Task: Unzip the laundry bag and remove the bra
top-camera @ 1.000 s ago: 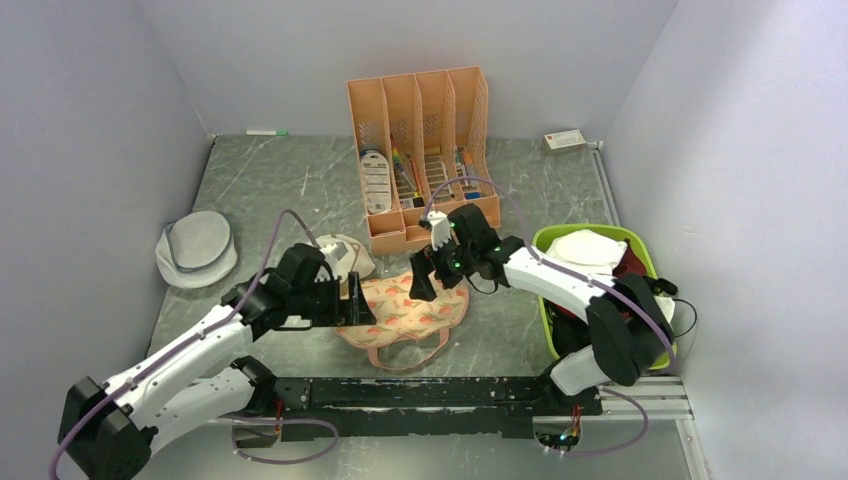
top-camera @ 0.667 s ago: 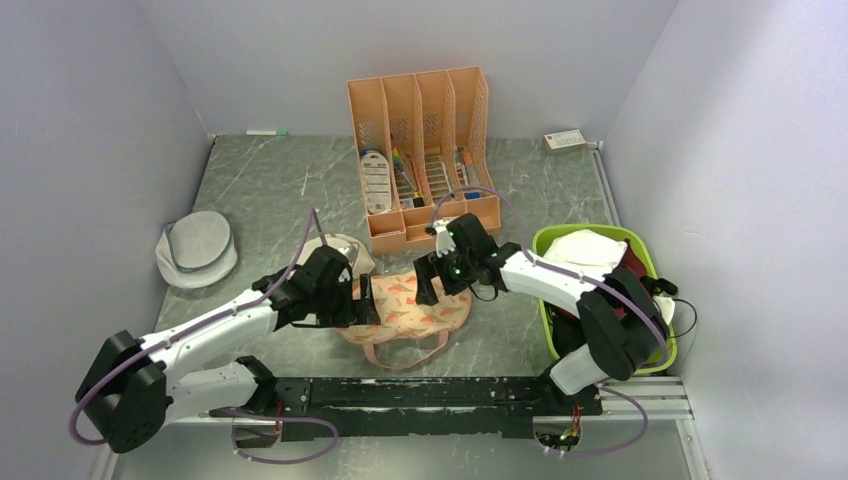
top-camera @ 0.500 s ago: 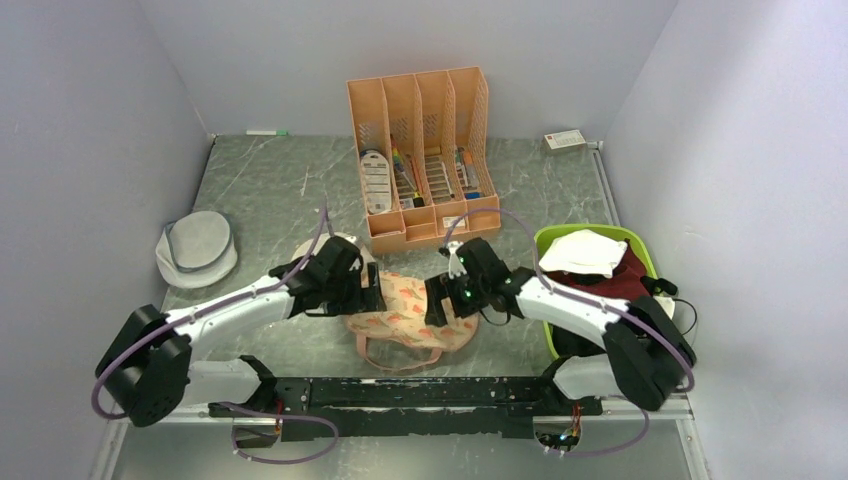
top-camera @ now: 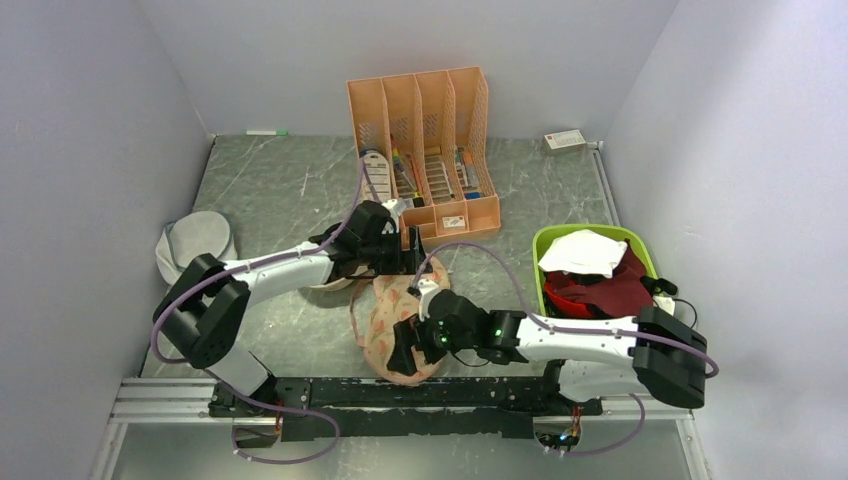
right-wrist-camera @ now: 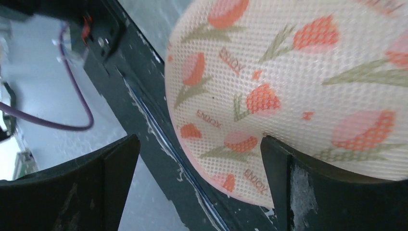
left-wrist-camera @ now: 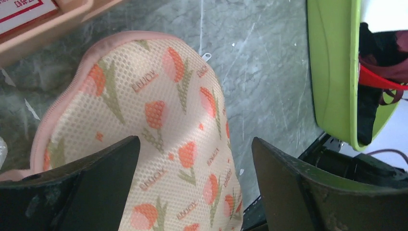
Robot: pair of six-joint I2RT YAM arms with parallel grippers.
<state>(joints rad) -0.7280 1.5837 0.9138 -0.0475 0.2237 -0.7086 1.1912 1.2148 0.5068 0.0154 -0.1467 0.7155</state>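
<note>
Over the worktop point(top-camera: 260, 180), straddling the laundry bag point(top-camera: 385, 318).
Left gripper point(top-camera: 407, 250) spread at far lobe; right gripper point(top-camera: 402, 352) spread at near lobe.

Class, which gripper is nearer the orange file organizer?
Left. The left gripper sits right by the orange file organizer; the right gripper is at the near end of the laundry bag.

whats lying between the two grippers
The peach-pink, tulip-print mesh laundry bag lies between them, the left gripper at its far end and the right gripper at its near end, as the top external view shows.
</note>
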